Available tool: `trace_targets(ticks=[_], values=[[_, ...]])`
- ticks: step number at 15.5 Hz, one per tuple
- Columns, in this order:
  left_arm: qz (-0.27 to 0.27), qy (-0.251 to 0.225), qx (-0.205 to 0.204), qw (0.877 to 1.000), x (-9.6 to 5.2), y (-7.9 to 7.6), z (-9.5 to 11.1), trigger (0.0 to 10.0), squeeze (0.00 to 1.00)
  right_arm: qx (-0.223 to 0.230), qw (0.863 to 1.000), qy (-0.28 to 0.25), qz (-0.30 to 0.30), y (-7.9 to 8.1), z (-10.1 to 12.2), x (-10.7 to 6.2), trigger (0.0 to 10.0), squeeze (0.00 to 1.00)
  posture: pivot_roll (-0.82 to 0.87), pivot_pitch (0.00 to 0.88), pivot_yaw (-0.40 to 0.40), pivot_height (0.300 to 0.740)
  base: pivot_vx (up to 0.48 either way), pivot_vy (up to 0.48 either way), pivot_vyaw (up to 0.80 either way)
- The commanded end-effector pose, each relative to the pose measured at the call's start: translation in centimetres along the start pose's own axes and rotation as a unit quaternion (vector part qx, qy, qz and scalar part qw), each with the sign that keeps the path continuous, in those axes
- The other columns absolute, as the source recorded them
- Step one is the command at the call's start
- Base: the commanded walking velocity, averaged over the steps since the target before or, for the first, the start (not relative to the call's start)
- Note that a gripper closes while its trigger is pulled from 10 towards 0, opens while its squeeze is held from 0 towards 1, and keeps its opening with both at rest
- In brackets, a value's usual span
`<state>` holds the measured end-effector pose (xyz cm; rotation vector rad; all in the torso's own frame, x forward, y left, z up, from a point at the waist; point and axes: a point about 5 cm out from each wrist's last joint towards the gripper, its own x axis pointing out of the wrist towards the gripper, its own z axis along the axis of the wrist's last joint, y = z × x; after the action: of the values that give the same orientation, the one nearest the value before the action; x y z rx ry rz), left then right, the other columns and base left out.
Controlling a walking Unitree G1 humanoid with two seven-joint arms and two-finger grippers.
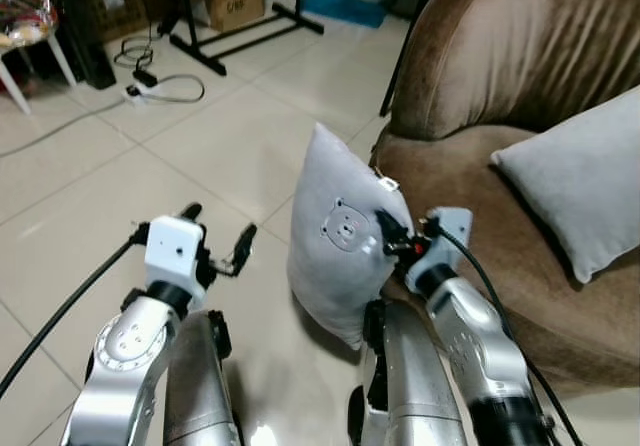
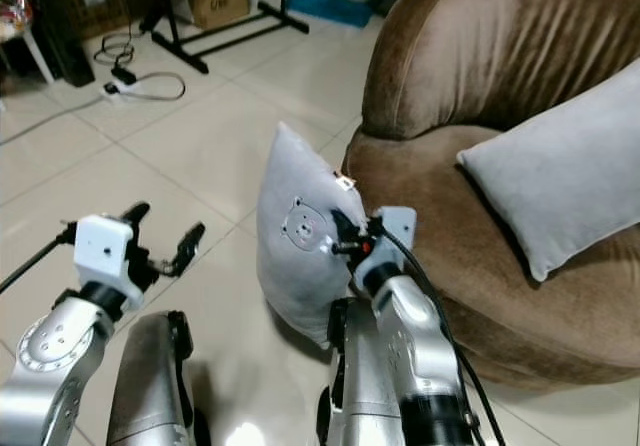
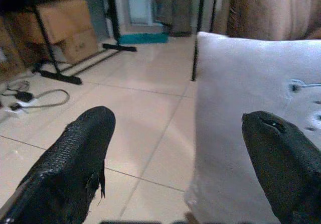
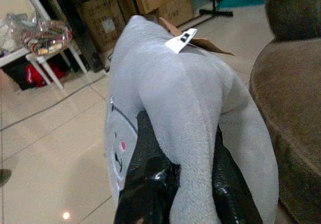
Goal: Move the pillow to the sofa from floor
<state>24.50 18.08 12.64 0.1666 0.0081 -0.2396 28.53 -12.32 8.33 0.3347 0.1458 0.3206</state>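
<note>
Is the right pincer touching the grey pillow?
Touching. In the right wrist view the right pincer is shut on the grey pillow, its black fingers pinching a fold of fabric.

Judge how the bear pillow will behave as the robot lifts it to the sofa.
Probably soft: the pillow bulges where the right gripper pinches its edge. Likely light, since one pinch holds it upright. It may flop or swing; the left gripper hangs open beside it.

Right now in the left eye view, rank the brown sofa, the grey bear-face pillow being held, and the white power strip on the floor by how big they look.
1. Brown velvet sofa
2. Grey bear-face pillow, pinched by the right end effector; nearness to the camera enlarges it
3. White power strip, far off, so its true size is unsure
</note>
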Motion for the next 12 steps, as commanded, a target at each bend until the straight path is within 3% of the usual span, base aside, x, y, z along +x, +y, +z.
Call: trace_targets(ticks=[1, 8, 12], values=[[0.009, 0.0, 0.004, 1.0, 0.2, -0.1, -0.1, 10.0, 0.55, -0.014, 1.0, -0.014, -0.005, 0.1, 1.0, -0.4, 10.0, 0.0, 0.06, 0.0, -0.055, 0.486, 0.0, 0.0, 0.0], [0.038, -0.016, 0.024, 0.999, 0.1, 0.3, 0.3, 10.0, 0.55, -0.014, 0.999, -0.031, -0.035, 1.3, 2.9, -1.3, 10.0, 0.0, 0.07, 0.0, -0.051, 0.556, 0.0, 0.0, 0.0], [0.042, -0.021, 0.023, 0.999, 0.3, 0.5, 0.3, 10.0, 0.55, -0.011, 0.997, -0.037, -0.063, 0.7, 3.3, -1.4, 10.0, 0.0, 0.05, 0.0, -0.03, 0.601, 0.0, 0.0, 0.0]])
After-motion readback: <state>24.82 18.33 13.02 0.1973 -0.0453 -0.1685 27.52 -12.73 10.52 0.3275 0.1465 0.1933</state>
